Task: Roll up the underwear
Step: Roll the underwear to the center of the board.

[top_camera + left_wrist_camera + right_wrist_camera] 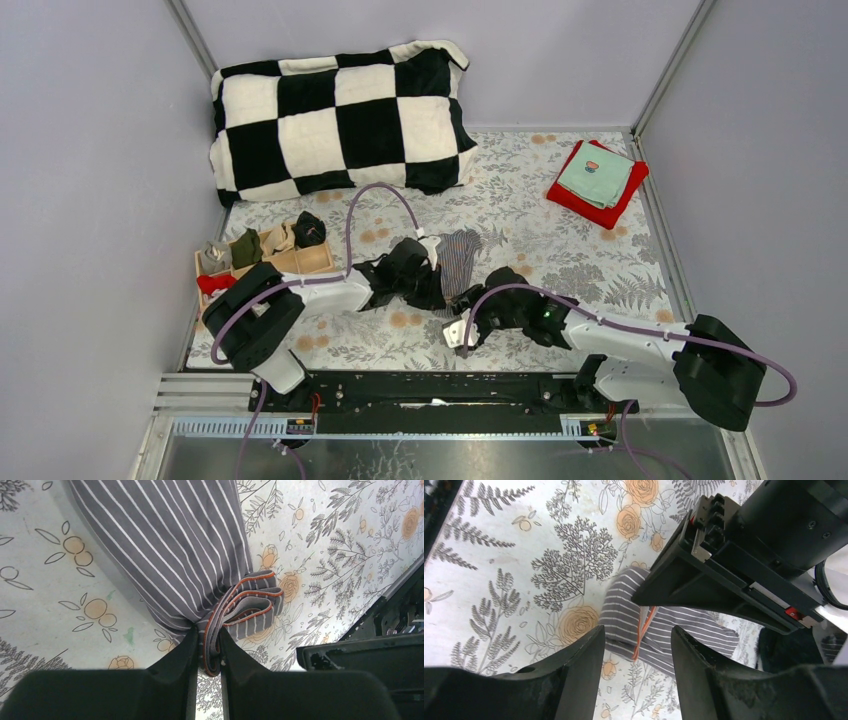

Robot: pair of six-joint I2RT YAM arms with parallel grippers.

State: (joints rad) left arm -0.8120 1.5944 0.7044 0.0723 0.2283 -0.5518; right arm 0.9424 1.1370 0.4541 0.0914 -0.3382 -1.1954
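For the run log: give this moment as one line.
left end effector: shut on grey striped boxers | right end effector: open, empty

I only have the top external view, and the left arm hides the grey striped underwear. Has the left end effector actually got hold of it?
Observer: Yes. The left wrist view shows the left end effector shut on the grey underwear, pinching its bunched orange-edged waistband.
Operator: And the right one?
Observer: The right end effector is open, the striped cloth lying beyond its gap, not gripped.
Operator: Rolled yet?
Observer: No. Past the pinch the fabric fans out unrolled over the floral table cover.
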